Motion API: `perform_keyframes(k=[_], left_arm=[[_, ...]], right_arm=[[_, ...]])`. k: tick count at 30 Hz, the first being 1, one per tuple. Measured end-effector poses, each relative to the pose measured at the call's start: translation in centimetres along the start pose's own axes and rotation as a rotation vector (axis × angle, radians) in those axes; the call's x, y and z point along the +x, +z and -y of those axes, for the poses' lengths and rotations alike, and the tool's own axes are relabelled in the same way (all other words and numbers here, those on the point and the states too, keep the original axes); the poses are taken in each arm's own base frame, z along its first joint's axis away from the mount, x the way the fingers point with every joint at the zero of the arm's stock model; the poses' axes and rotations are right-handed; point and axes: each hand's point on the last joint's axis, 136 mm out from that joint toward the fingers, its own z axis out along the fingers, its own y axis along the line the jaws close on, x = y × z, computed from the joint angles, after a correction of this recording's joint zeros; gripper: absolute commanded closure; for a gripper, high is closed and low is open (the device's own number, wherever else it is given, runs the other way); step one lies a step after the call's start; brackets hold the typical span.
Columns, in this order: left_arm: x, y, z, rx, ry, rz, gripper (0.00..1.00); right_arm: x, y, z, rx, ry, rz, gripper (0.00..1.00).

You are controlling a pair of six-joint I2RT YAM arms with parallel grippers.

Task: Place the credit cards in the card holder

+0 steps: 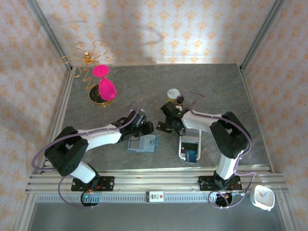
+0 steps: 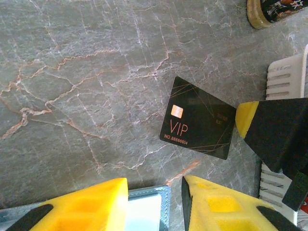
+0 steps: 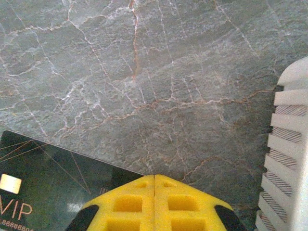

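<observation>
A black VIP credit card (image 2: 199, 118) is held tilted just over the grey table between the two grippers. My right gripper (image 3: 154, 179) is shut, and its yellow fingertips (image 2: 246, 119) grip the card's right edge. The card (image 3: 43, 173) is pinched between those tips. The teal card holder (image 1: 143, 143) lies on the table just in front of my left gripper (image 1: 146, 129). That gripper (image 2: 154, 185) is open, with the holder's stitched edge (image 2: 161, 204) between its fingers. A bright blue card (image 1: 191, 155) stands in the white slotted tray (image 1: 183, 144).
The white tray (image 2: 288, 77) sits close to the right of the black card. A round tin (image 1: 173, 94) stands behind the grippers. A pink hourglass (image 1: 104, 84) and a gold wire stand (image 1: 86, 60) are at the back left. A white clock (image 1: 263, 197) sits off the table's front right.
</observation>
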Motion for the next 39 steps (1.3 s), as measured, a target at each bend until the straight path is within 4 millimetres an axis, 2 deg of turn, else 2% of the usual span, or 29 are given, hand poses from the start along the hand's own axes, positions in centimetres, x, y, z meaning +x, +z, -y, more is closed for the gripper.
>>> perform_keyframes(k=[9,20,27,39], left_arm=[[-0.3,0.0,0.0,-0.005,-0.003,0.018,0.64],[-0.4,0.0,0.0,-0.002,-0.006,0.020,0.64],[-0.8,0.3,0.4,0.008,-0.007,0.028,0.63],[-0.8,3.0,0.2,-0.020,-0.030,0.005,0.64]], right_arm=[[-2.0,-1.5,-1.5,-0.060,0.018,0.051,1.00],[-0.3,0.4,-0.6,-0.012,0.004,-0.005,1.00],[-0.1,0.6,-0.3,0.003,0.002,-0.005,1.00],[0.1,0.6,-0.6,0.017,-0.014,0.021,1.00]])
